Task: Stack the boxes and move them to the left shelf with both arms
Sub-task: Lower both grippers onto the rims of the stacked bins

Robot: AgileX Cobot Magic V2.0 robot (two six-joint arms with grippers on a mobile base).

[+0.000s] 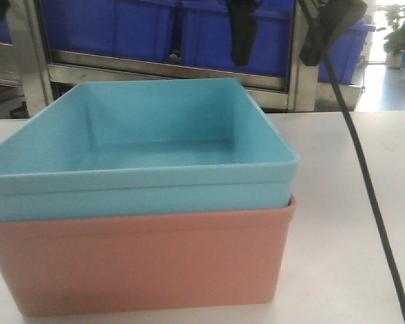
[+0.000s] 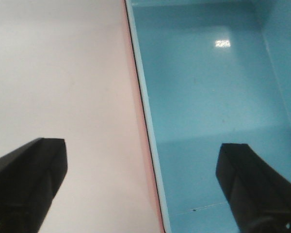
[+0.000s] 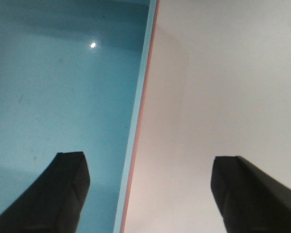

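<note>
A light sky-blue box [image 1: 155, 121] sits nested inside a salmon-pink box [image 1: 142, 263] on the white table [image 1: 324, 229], close to the camera. My left gripper [image 2: 141, 151] is open above the stack's left wall. One finger hangs over the blue box's floor [image 2: 208, 87] and the other over the table [image 2: 53, 73]. My right gripper [image 3: 148, 162] is open above the right wall. There one finger is over the blue box's inside [image 3: 63, 82] and the other over the table [image 3: 233, 73]. Only a thin pink rim [image 3: 136, 141] shows beside the blue one. The left shelf is out of view.
Behind the table stands a steel rack [image 1: 169, 67] holding large dark-blue crates [image 1: 108, 27]. A black cable [image 1: 368, 182] runs down across the table to the right of the boxes. More blue crates [image 1: 354, 47] stand on the floor at the far right.
</note>
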